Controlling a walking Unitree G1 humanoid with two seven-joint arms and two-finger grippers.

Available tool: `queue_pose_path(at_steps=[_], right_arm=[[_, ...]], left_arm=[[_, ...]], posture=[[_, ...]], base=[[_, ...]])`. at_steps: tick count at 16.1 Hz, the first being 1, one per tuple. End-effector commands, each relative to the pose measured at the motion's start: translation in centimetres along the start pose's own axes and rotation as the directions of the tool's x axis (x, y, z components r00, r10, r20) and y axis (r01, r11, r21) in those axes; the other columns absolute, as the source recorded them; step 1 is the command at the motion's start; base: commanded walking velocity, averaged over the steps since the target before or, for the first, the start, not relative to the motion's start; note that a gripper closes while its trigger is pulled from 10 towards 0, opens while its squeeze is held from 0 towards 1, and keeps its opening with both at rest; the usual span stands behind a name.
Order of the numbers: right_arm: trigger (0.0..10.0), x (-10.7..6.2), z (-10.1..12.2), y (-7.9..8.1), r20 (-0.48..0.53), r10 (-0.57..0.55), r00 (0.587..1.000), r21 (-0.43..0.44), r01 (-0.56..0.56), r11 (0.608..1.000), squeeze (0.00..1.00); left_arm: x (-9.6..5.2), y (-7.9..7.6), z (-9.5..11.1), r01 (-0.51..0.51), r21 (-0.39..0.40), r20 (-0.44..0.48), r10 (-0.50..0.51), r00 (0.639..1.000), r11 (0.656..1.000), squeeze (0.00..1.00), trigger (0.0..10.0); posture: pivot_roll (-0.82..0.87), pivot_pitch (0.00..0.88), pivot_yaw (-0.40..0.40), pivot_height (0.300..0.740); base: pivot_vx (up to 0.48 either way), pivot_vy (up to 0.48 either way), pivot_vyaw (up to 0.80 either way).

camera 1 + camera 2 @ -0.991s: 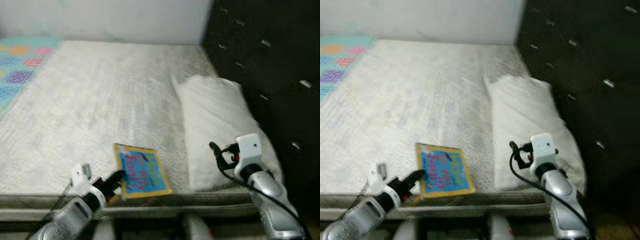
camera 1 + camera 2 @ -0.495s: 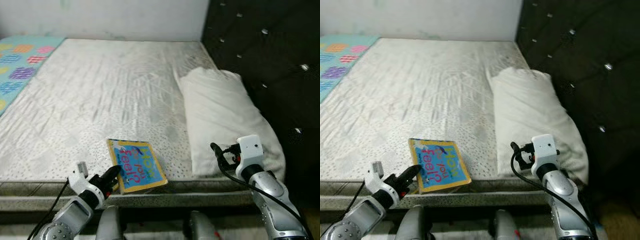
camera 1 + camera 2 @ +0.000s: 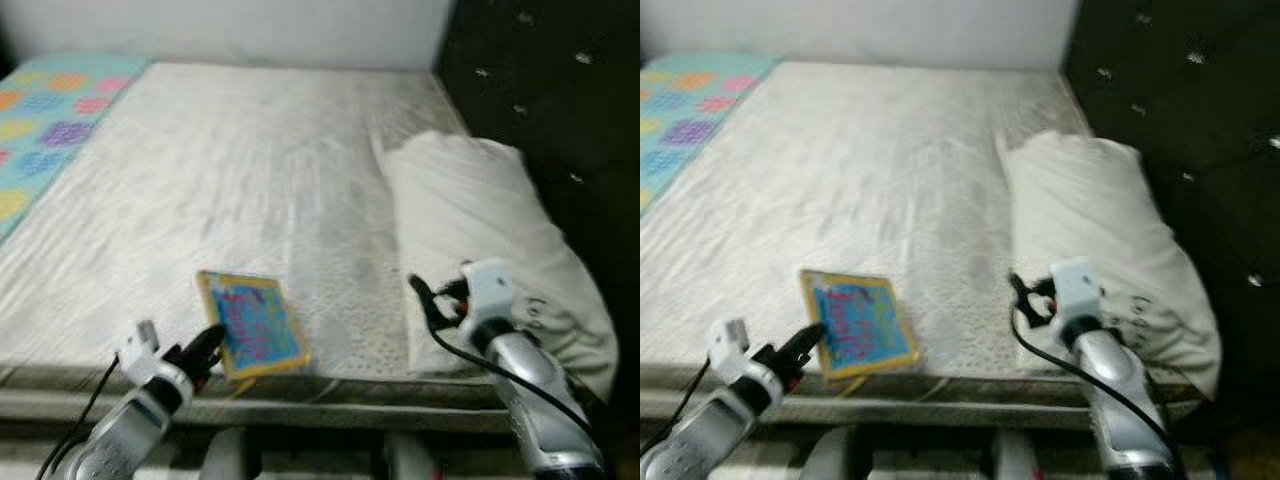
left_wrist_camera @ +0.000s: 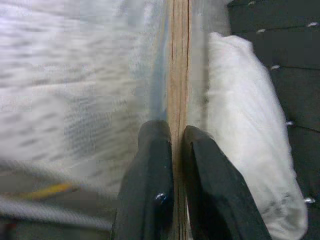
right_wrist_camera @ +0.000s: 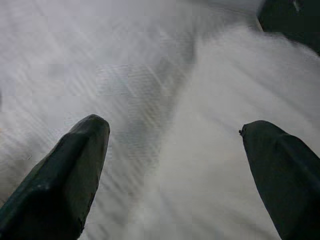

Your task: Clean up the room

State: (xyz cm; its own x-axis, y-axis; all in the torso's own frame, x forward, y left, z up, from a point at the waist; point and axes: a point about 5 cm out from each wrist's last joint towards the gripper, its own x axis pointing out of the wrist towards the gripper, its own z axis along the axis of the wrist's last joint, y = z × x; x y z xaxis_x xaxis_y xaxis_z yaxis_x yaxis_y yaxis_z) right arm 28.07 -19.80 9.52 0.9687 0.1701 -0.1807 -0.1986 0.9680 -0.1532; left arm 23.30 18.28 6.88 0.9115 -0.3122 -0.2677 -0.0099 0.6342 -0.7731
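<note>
Thin blue book with yellow border [image 3: 248,323]: carried slightly left along near mattress edge; left gripper [image 4: 171,145] jaws clenched on it. Right gripper [image 5: 175,145]: jaws released, above white pillow [image 3: 480,240].

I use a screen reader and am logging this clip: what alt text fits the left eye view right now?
The left pincer is shut on the left edge of a blue, yellow-bordered book held up over the front of a white mattress. The right pincer hangs open beside a white pillow against a dark tufted headboard. A pastel patterned blanket lies far left.
</note>
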Motion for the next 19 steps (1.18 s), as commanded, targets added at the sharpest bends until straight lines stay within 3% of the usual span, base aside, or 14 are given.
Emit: queue_pose_path(at_steps=[1,5,13,19], right_arm=[[10.0,-0.1,0.0,-0.4,-0.003,-0.014,1.0,-0.001,0.014,1.0,0.0],[10.0,-0.5,-0.2,-0.7,-0.009,-0.024,1.0,-0.005,0.024,1.0,0.0],[10.0,-1.9,0.1,-2.9,-0.015,-0.079,0.997,-0.045,0.078,0.996,0.0],[10.0,-5.6,0.8,-6.2,-0.046,-0.168,0.985,-0.129,0.161,0.979,0.0]], left_arm=[[0.2,-1.0,-0.1,0.052,0.008,-0.001,-0.052,0.999,0.999,0.0,10.0],[1.0,-0.5,1.0,0.038,0.078,-0.018,-0.037,0.999,0.996,0.0,10.0],[5.0,1.4,3.5,0.021,0.072,-0.017,-0.02,1.0,0.997,0.0,10.0],[9.1,0.1,2.6,0.119,0.043,-0.096,-0.114,0.989,0.992,0.0,10.0]], posture=[[-0.16,0.057,-0.04,0.634],[-0.17,0.067,-0.05,0.634],[-0.22,0.111,-0.081,0.634],[-0.36,0.168,-0.127,0.634]], base=[[0.0,0.0,0.0],[0.0,0.0,0.0],[0.0,0.0,0.0],[0.0,0.0,0.0]])
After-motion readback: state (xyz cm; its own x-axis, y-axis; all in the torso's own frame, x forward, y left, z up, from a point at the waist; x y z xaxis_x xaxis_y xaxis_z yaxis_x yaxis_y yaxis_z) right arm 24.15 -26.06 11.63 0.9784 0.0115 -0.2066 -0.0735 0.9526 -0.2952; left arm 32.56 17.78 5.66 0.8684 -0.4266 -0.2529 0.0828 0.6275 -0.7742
